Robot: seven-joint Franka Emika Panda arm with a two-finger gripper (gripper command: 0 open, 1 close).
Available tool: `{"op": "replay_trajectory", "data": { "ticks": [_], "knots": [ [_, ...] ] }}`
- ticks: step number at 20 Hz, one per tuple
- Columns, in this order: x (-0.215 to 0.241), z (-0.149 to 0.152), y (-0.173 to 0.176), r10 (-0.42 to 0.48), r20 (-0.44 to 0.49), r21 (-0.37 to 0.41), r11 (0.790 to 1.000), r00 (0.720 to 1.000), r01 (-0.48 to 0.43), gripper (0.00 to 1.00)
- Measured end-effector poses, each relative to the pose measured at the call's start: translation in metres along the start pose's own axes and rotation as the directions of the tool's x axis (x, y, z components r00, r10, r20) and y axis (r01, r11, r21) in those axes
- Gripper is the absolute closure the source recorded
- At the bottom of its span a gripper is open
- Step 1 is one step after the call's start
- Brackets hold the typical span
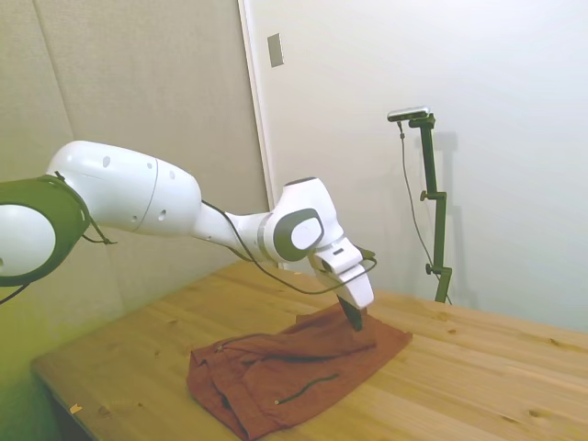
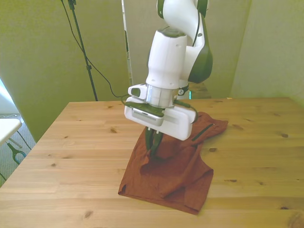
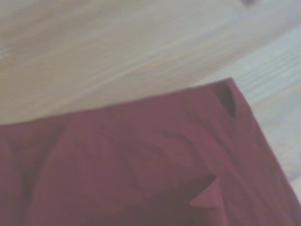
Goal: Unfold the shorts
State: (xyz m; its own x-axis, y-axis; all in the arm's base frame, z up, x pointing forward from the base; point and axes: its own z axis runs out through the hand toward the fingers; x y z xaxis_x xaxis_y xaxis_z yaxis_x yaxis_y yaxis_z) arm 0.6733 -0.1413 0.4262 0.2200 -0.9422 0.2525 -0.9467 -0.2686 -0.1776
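Shorts: shorts lay rumpled on the wooden bench, near its middle, rust-red, with layers doubled over one another.
Lie of the cloth: in the front view one end spread toward the camera, the other ran back toward the front view's right, where a short dark pocket slit showed.
Fabric state: a raised peak of cloth stood under the wrist; the rest sagged flat onto the wood.
Claw: claw was pressed together on that peak, its dark fingers pinching a fold of the shorts, as the side view also suggested.
Wrist camera: only blurred red cloth and bare wood, with a small dark opening at one corner.
Step in hand: judged to be the grasp of an upper layer, taken so it could be drawn off the layer beneath.
Progress: unfolding looked barely begun, since the garment was still bunched.
Next move calls for: a modest lift, then a pull outward away from the doubled part, keeping the pinch firm and the lower layer resting on the bench.
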Motion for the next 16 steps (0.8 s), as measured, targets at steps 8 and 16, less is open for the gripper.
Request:
{"op": "replay_trajectory", "data": {
  "ticks": [8,16],
  "knots": [
    [-0.06,-0.054,-0.074,-0.074,0.027,0.107,0.992,0.997,0.071,1.0],
    [-0.127,-0.055,-0.14,-0.159,0.042,0.111,0.982,0.986,0.153,0.0]
  ]
}}
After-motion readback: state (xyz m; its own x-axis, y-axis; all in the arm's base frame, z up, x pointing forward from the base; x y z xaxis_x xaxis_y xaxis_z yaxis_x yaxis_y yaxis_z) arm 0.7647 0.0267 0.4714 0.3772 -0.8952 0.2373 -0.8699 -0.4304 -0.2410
